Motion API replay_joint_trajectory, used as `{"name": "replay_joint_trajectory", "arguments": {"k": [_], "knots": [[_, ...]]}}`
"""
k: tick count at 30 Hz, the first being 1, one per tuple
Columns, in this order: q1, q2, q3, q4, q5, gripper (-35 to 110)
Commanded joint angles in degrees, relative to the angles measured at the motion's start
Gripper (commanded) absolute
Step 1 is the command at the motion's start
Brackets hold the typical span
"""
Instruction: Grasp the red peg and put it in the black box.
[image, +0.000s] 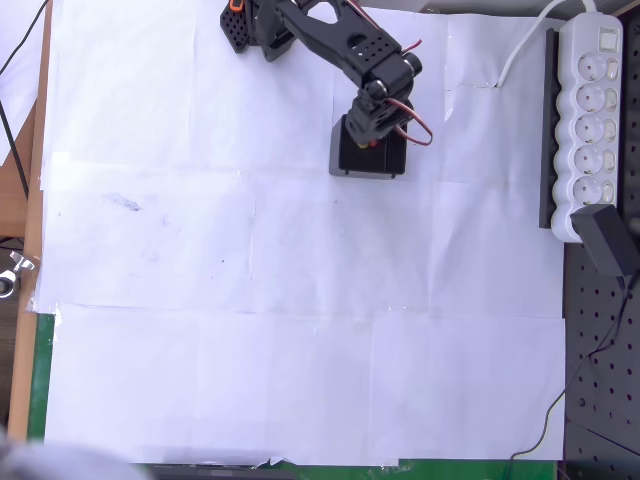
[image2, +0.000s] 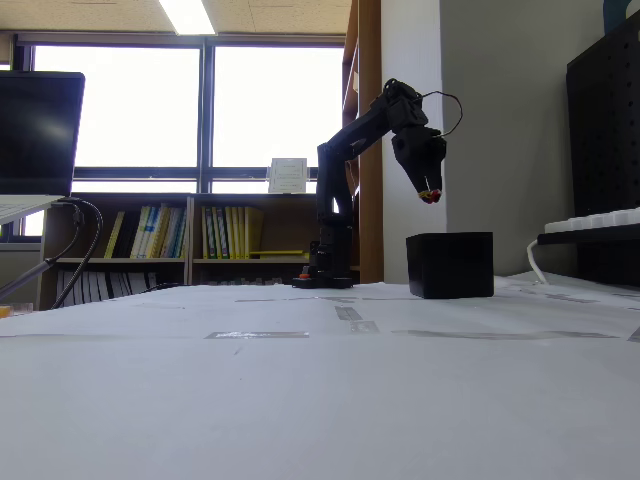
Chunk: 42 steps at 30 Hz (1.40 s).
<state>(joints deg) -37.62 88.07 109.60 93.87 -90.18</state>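
Observation:
The black box (image2: 450, 265) stands on the white paper at the right of the fixed view, and in the overhead view the box (image: 347, 160) lies near the top centre, mostly under the arm. My black gripper (image2: 430, 194) hangs well above the box, pointing down, shut on the red peg (image2: 432, 197), a small red dot at its tips. From overhead, the gripper (image: 375, 141) sits over the box's inside and the peg (image: 374, 143) shows as a tiny red spot.
A white power strip (image: 590, 110) with a dark grey adapter (image: 607, 238) lies along the right edge in the overhead view. The arm's base (image: 250, 25) stands at the top. White paper (image: 300, 330) covers the table below the box.

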Motion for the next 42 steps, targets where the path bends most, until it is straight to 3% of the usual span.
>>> {"name": "replay_joint_trajectory", "arguments": {"k": [1, 9, 13, 21, 23, 27, 31, 33, 34, 42], "knots": [[-1.41, 0.00, 0.44, -3.08, 0.35, 0], [-2.99, 2.20, -1.23, -5.71, 4.92, 1], [-3.08, 1.93, -1.58, -6.59, 11.16, 14], [-4.57, 1.67, -2.46, -10.90, 19.25, 15], [-4.66, 1.32, -2.72, -11.69, 20.04, 32], [-4.48, 0.79, -3.60, -11.87, 19.78, 37], [-2.99, -1.05, -5.45, -12.92, 18.98, 32], [-1.41, -2.99, -7.38, -15.03, 18.90, 3], [-0.26, -4.13, -8.44, -16.52, 19.51, 0], [10.99, -22.06, -21.01, -26.72, 5.54, 0]]}}
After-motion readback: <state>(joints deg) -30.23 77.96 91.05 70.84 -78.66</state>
